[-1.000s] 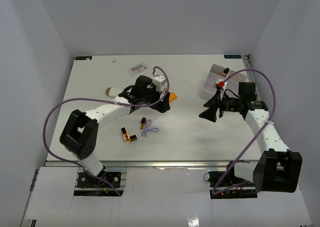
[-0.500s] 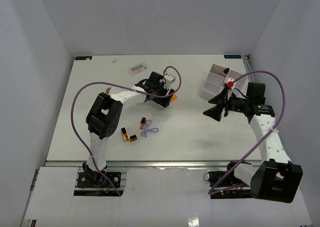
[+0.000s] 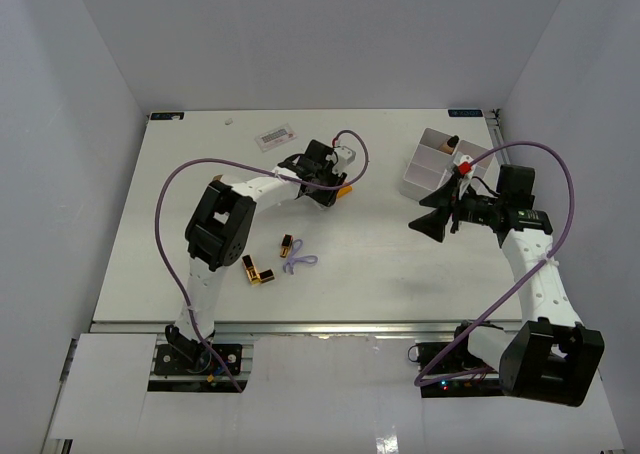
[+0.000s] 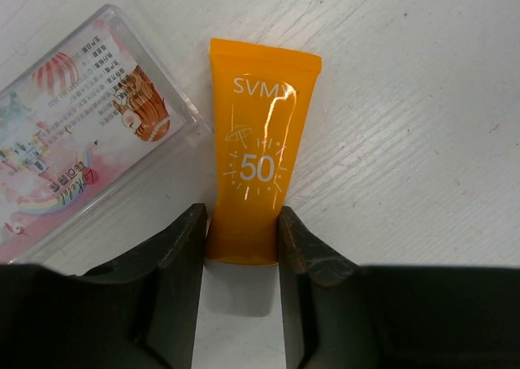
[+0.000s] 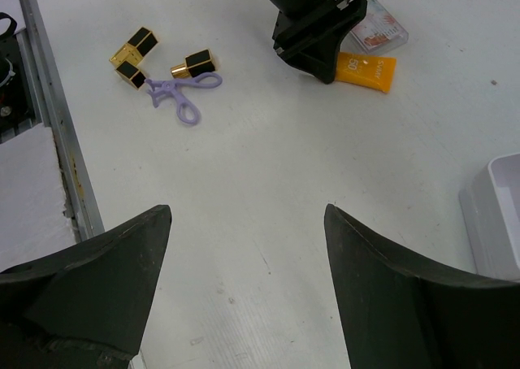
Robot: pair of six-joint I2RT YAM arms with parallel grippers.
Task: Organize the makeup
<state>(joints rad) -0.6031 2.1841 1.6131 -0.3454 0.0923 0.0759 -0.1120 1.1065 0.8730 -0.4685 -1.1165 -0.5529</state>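
From above, the left arm is seen stretched to the far middle of the table (image 3: pixel 200 194), with the left gripper (image 3: pixel 327 181) set down at the orange tube (image 3: pixel 344 191). A clear packet (image 3: pixel 273 135) is spotted well beyond it, near the far edge. Three lipstick tubes (image 3: pixel 262 263) are scattered on the near-left side, and a purple loop (image 3: pixel 298 262) lies just beside them. Over on the right, the white tray (image 3: pixel 428 166) is parked at the far side, with a brown item in one far compartment that cannot be made out. The right gripper (image 3: pixel 428 222) is held above bare table, just on the near side of the tray.

On the left wrist camera, the orange tube is shown flat on the table, its "50" print facing up. Its cap end is caught between the two fingers (image 4: pixel 175 255), which are pressed in against both sides: a grasp on the tube. A second printed packet (image 4: pixel 85 170) is lying just to one side, its edge touching the tube.

On the right wrist camera, the right fingers (image 5: pixel 89 288) are spread wide apart, with nothing between them. The lipstick tubes and purple loop are seen far off ahead, the left gripper's tips down on the orange tube, and a corner of the tray at the edge.
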